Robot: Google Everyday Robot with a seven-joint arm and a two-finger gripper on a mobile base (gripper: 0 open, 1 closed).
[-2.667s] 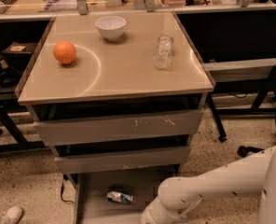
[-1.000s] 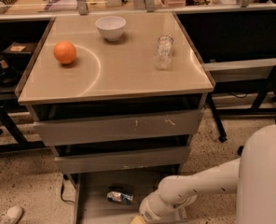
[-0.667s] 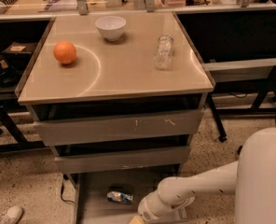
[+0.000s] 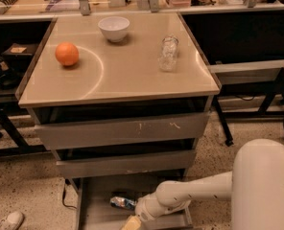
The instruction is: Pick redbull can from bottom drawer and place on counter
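1. The redbull can (image 4: 122,203) lies on its side on the floor of the bottom drawer (image 4: 96,210), which is pulled out under the two upper drawers. It sits toward the middle of the tray, clear of the low sides.
2. The gripper (image 4: 132,223) is low at the front of that drawer, at the bottom edge of the camera view, with the arm reaching in from the right. Whether it is released or clenched cannot be told, and it does not appear to hold the can.
3. The can lies just behind the gripper and slightly to its left, close beside the wrist — its long axis runs roughly left to right, across the line of reach.
4. Judgement: the grasp likely calls for a short move inward, closing across the can's narrow width.
5. The counter (image 4: 132,75) is well above — the can's destination.
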